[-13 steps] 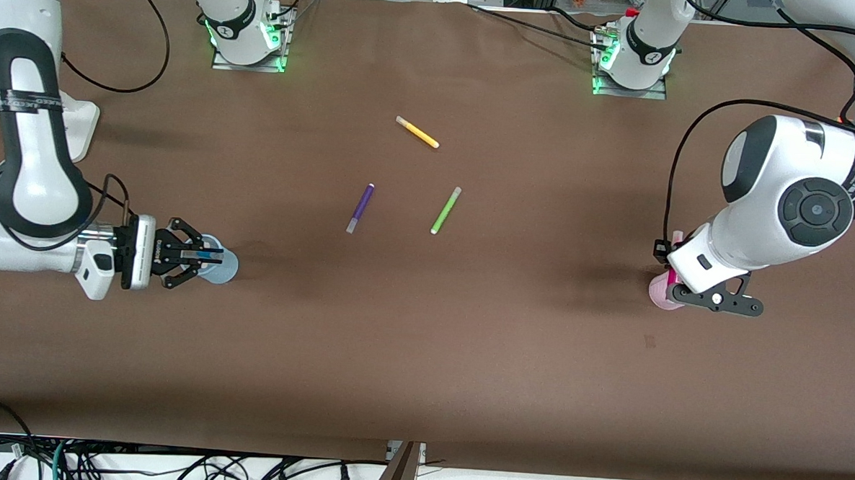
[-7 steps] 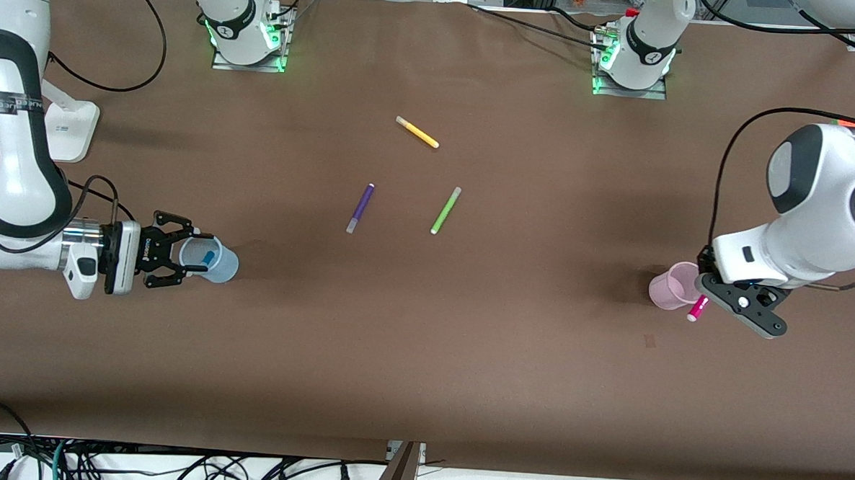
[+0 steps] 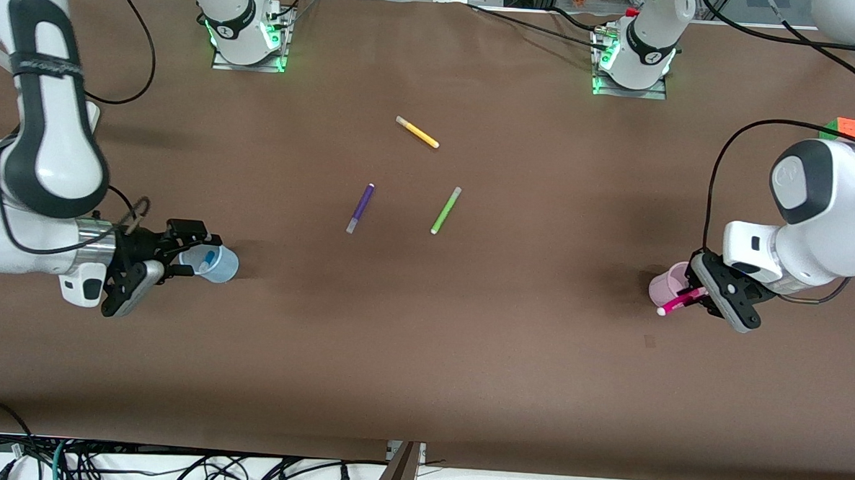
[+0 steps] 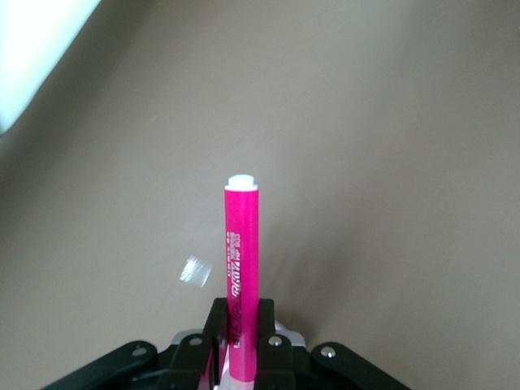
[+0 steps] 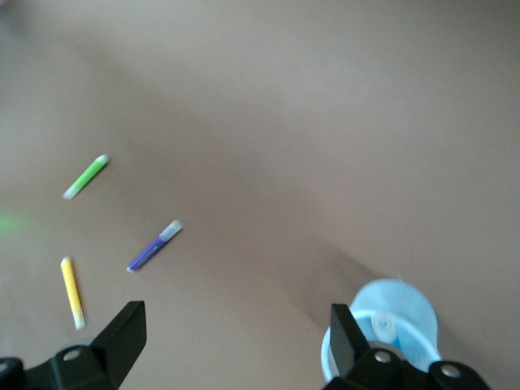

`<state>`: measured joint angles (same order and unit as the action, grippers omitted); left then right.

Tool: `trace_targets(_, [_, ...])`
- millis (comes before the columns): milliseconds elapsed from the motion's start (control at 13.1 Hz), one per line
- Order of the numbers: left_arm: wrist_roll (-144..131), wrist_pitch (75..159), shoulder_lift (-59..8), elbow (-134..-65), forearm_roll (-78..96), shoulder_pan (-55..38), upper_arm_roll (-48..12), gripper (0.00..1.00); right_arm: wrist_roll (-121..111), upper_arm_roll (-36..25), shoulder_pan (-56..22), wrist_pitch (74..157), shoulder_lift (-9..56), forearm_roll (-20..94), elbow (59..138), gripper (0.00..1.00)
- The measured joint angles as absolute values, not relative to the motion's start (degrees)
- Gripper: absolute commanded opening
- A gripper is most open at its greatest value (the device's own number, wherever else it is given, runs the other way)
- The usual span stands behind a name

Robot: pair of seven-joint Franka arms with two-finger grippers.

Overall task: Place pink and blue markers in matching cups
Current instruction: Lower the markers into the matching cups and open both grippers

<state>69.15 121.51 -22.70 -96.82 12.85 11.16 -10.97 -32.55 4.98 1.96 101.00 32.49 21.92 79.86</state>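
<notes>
The pale blue cup [image 3: 218, 264] [image 5: 400, 323] stands at the right arm's end of the table with the blue marker [image 3: 209, 257] leaning inside it. My right gripper [image 3: 190, 255] [image 5: 234, 317] is open right beside that cup, with nothing between its fingers. At the left arm's end stands the pale pink cup [image 3: 669, 284]. My left gripper [image 3: 701, 295] [image 4: 241, 313] is shut on the hot pink marker [image 3: 677, 303] [image 4: 241, 244]. The marker lies nearly level beside the cup's rim, its pale end pointing toward the table's middle.
A yellow marker [image 3: 417, 132] [image 5: 72, 292], a purple marker [image 3: 360, 208] [image 5: 153, 246] and a lime-green marker [image 3: 445, 210] [image 5: 85, 176] lie in the middle of the brown table. An orange and green block [image 3: 846, 128] sits at the left arm's end.
My right gripper opened and let the blue marker drop into the blue cup, then drew back a little. My left gripper turned at the pink cup, still holding the pink marker, now nearly level.
</notes>
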Motion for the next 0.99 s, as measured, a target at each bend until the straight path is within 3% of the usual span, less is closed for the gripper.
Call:
trace_targets(228, [85.2, 122.0, -24.5, -99.9, 22.2, 16.2, -10.9, 0.0, -14.8, 5.0, -0.2, 100.5, 32.4, 12.7, 78.0, 1.0])
trace_targets(457, [99.2, 122.2, -28.2, -101.6, 30.9, 20.3, -10.9, 0.0, -4.1, 5.0, -1.4, 94.6, 31.4, 6.1, 76.1, 1.0])
trace_targets(685, [104.0, 122.2, -30.7, -102.1, 33.4, 22.4, -11.1, 0.0, 1.1, 5.0, -2.0, 86.8, 27.3, 3.4, 73.5, 1.0])
trace_targets(913, [104.1, 122.2, -31.4, -102.2, 33.7, 23.1, -11.1, 0.0, 1.9, 5.0, -2.3, 84.4, 21.4, -0.2, 75.0, 1.0])
trace_targets(989, [104.5, 122.2, -31.5, -102.3, 33.9, 23.3, -11.2, 0.32, 1.9, 4.9, -2.3, 84.5, 19.5, -1.9, 76.4, 1.0])
